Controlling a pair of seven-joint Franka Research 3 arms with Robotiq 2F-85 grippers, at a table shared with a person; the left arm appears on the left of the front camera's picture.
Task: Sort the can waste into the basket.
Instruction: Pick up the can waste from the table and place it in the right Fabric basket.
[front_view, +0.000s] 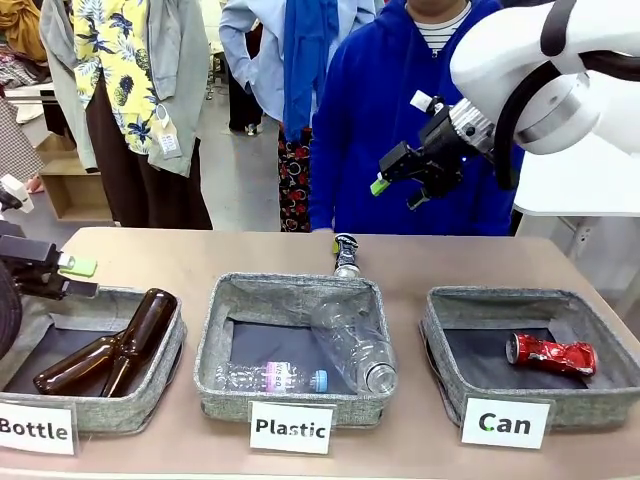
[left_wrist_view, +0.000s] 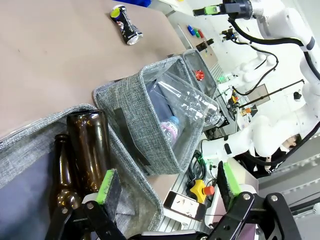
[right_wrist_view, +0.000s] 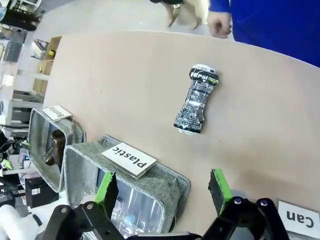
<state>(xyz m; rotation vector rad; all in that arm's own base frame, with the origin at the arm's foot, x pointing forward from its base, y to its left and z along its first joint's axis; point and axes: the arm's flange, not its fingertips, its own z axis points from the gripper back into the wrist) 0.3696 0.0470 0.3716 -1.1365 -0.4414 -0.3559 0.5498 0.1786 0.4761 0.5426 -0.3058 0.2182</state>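
Nearest you, the red can (front_view: 551, 354) lies on its side inside the Can basket (front_view: 595, 408). On the robot's left, the left gripper (front_view: 78, 278) hangs over the Bottle basket (front_view: 120, 405), jaws apart and empty. Just beyond the Plastic basket (front_view: 225, 398), the dark can (front_view: 346, 256) lies on the table (front_view: 180, 255). Farther up, the right gripper (front_view: 395, 192) hovers spread wide, holding nothing, before the person's blue top (front_view: 370, 120).

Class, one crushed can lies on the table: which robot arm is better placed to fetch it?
Right. The right gripper, open, hangs above the dark can, with the Can basket on its side. The left gripper sits over the Bottle basket, farther off.
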